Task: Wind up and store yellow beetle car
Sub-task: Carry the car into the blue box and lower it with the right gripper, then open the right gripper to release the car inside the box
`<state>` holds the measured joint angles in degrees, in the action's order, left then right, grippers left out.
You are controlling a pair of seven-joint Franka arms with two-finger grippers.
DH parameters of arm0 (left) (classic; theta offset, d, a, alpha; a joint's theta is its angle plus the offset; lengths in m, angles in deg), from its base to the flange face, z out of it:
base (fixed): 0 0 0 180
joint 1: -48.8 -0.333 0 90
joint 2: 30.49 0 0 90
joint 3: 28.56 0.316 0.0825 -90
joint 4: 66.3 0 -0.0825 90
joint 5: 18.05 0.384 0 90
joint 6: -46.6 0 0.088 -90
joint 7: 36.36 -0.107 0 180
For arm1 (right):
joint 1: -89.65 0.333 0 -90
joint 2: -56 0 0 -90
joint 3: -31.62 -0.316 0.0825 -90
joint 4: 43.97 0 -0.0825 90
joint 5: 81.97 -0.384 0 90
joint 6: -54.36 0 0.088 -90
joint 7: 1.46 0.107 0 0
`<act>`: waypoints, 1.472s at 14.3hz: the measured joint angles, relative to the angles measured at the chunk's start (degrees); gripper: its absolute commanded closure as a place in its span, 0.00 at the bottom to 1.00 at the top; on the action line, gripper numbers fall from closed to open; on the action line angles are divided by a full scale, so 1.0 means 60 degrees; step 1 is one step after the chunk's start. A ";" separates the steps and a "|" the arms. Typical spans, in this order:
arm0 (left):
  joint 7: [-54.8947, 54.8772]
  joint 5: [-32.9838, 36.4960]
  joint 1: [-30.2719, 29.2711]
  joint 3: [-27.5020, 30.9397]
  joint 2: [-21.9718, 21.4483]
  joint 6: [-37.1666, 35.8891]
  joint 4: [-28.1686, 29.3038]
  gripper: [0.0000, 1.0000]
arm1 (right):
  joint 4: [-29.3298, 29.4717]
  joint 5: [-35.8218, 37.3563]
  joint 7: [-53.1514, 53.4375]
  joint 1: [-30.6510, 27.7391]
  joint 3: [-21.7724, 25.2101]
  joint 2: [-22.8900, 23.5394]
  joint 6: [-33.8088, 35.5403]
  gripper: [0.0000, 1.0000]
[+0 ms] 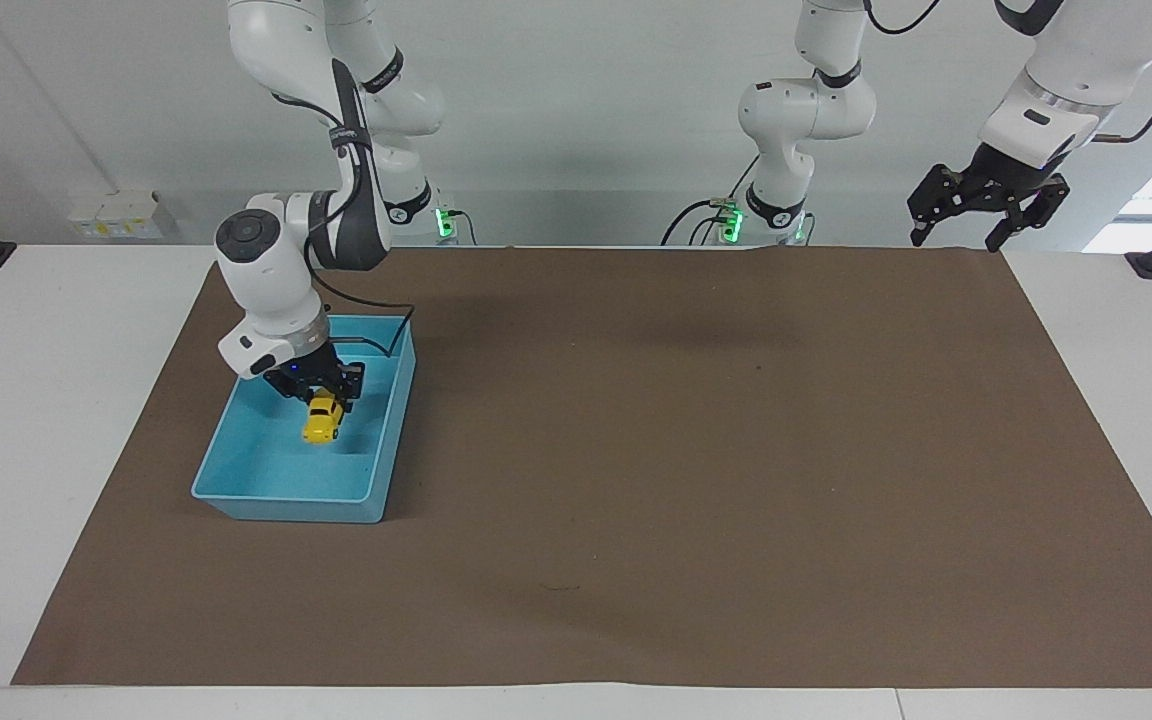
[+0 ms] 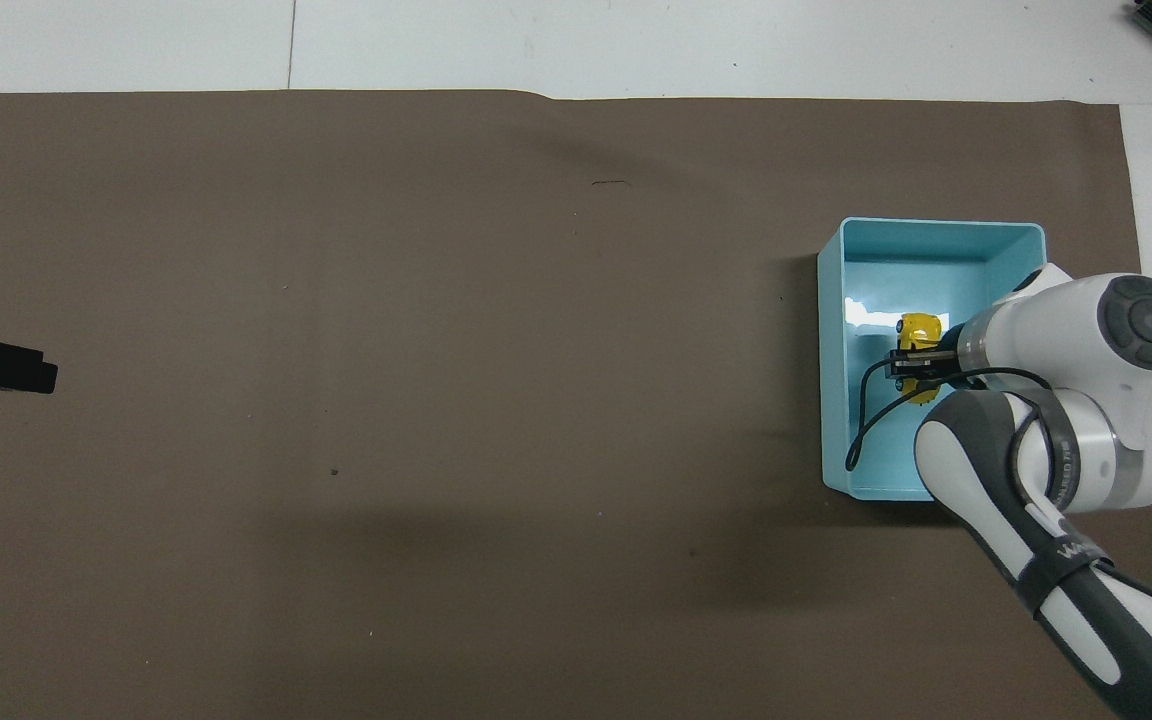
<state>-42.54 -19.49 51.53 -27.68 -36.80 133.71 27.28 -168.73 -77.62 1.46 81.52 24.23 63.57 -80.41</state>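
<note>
The right gripper (image 1: 324,400) pinches the yellow beetle car (image 1: 321,420) low inside the blue bin (image 1: 236,490), release remaining; the left gripper (image 1: 988,205) waits, jaws spread.

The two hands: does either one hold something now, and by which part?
The right hand holds the yellow beetle car by the middle of its body, over the blue bin. The left hand holds nothing.
</note>
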 measured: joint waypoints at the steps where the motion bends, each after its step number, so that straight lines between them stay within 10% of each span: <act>1: 0.0000 0.0000 0.0000 0.0000 0.0000 0.0000 0.0000 0.00 | -0.0117 0.0016 0.0000 0.0000 0.0001 0.0043 -0.0160 1.00; 6: 0.0000 0.0000 0.0000 0.0000 0.0000 -0.0002 0.0000 0.00 | -0.0784 0.0035 -0.0190 -0.0091 0.0043 0.0277 -0.1215 0.91; 9: 0.0000 0.0000 0.0000 0.0000 0.0000 -0.0002 0.0000 0.00 | -0.0851 0.0037 -0.0208 -0.0094 0.0063 0.0278 -0.1267 0.53; 10: 0.0000 0.0000 0.0000 0.0000 0.0000 -0.0003 0.0000 0.00 | -0.0832 0.0038 -0.0208 -0.0094 0.0063 0.0269 -0.1270 0.01; 21: 0.0000 0.0000 0.0000 0.0000 0.0000 -0.0005 0.0000 0.00 | 0.0049 0.0041 -0.0208 -0.0086 0.0050 -0.0209 0.0039 0.00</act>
<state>-42.54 -19.49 51.53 -27.68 -36.80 133.69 27.28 -168.43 -77.37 0.21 81.01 24.53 62.31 -80.17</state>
